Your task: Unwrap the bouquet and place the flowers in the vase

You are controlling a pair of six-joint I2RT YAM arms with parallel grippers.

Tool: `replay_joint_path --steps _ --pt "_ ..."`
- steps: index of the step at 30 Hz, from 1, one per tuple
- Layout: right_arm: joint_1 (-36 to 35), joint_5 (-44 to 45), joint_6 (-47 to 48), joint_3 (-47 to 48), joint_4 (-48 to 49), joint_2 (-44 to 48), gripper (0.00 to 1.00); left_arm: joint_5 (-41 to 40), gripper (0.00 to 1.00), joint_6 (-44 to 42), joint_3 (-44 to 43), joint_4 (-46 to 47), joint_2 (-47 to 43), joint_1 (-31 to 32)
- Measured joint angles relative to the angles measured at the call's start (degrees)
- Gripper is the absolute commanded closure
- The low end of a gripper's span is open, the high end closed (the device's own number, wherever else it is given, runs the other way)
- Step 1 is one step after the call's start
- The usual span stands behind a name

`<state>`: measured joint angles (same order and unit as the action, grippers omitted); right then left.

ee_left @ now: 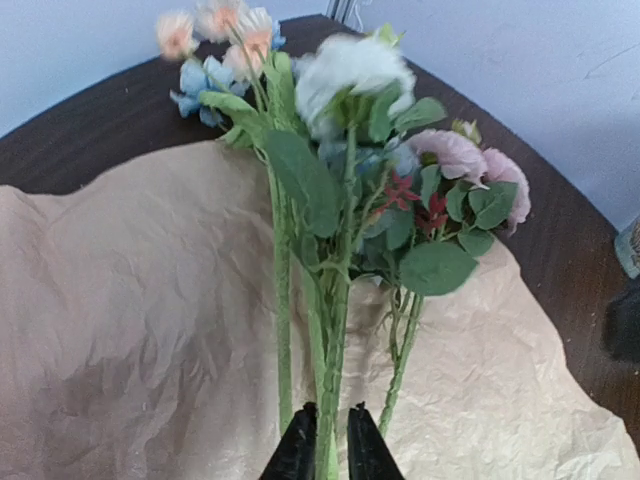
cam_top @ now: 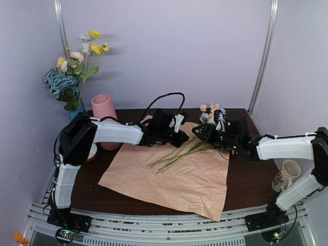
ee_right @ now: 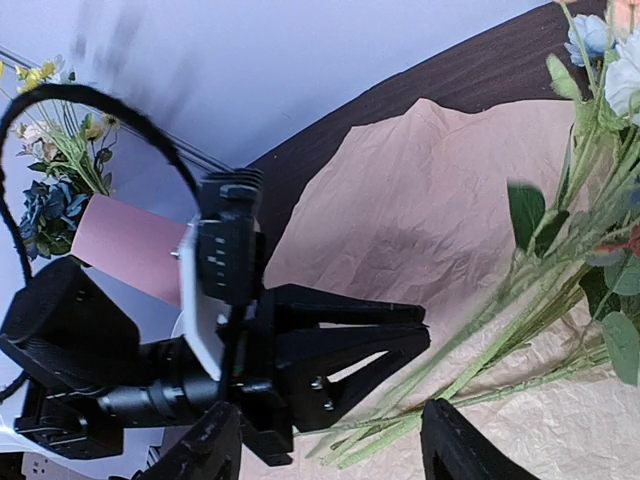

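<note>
Starting at 6 o'clock: wrapping paper [cam_top: 169, 179] opened flat on the dark table [cam_top: 246, 184], crinkled, near corner at the table edge. At 4 o'clock, off the paper: mug [cam_top: 288, 173], upright.

At centre, on the paper: flowers [cam_top: 179, 154], unwrapped, lying with stem ends toward 7 o'clock and blooms toward 1 o'clock, the farthest blooms over bare table.

Left gripper [ee_left: 332, 450], extended from 9 o'clock: fingertips [ee_left: 300, 455] drawn close together, pinching the green stems. Right gripper [ee_right: 330, 425], extended from 3 o'clock: fingers [ee_right: 455, 450] spread wide, upper stems lying in the gap between them.

At 10 o'clock, just beside the paper's far left corner: vase [cam_top: 104, 115], pink, upright. At 11 o'clock, behind it: second bunch [cam_top: 77, 61], yellow blooms and blue hydrangea, standing in a teal vase [cam_top: 75, 113].
</note>
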<state>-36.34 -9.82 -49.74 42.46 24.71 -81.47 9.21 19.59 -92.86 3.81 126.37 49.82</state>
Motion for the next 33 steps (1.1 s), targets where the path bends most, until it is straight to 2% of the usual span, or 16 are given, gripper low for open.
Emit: replay_joint_path --steps 3,13,19,26,33 --pt "0.35 -0.24 -0.02 -0.76 0.57 0.09 0.36 0.00 0.71 0.11 -0.02 -0.42 2.95 0.00" --pt "1.33 -0.94 0.00 -2.73 0.33 0.09 0.37 -0.98 0.69 -1.20 -1.31 -3.28 4.70 0.00" --pt "1.55 -0.98 0.04 -2.95 0.33 0.15 0.37 0.22 0.60 -3.39 -2.23 -3.89 4.70 0.26" --pt "2.08 -0.26 0.31 -4.31 -0.83 0.81 0.37 1.25 0.63 -7.34 -2.43 -4.70 4.70 1.27" --pt "2.86 0.66 0.33 -6.25 -2.12 2.80 0.37 2.56 0.71 -10.67 -8.39 -8.00 6.82 1.66"
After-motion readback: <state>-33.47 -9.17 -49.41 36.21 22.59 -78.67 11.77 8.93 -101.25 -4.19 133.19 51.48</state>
